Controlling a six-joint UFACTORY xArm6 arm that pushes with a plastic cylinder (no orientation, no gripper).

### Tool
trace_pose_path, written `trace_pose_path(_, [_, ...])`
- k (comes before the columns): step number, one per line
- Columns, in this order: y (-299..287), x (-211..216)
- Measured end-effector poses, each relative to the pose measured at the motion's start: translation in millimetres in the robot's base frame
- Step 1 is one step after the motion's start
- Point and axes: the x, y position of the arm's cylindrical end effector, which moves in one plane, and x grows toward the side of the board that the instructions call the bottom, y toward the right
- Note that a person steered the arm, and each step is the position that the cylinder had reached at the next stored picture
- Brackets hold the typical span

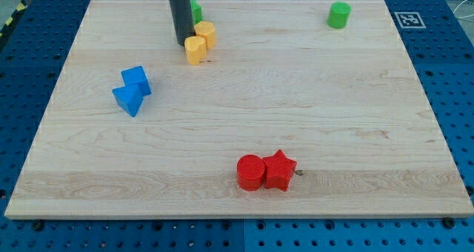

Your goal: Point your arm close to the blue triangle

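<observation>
The blue triangle (128, 99) lies at the board's left, touching a blue cube (137, 80) just above and to its right. My tip (183, 41) is the lower end of the dark rod at the view's top, left of centre. It sits right beside the left edge of a yellow block (195, 49), well up and to the right of the blue triangle. A second yellow block (206, 33) touches the first. A green block (195, 12) shows partly behind the rod.
A green cylinder (339, 15) stands at the top right. A red cylinder (250, 172) and a red star (279, 170) touch each other near the bottom centre. The wooden board (355, 118) lies on a blue perforated table.
</observation>
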Motion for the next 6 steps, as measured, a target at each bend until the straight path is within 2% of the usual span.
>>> trace_pose_path(2, [18,62])
trace_pose_path(3, [58,106])
trace_pose_path(4, [42,146])
trace_pose_path(6, [-55,180])
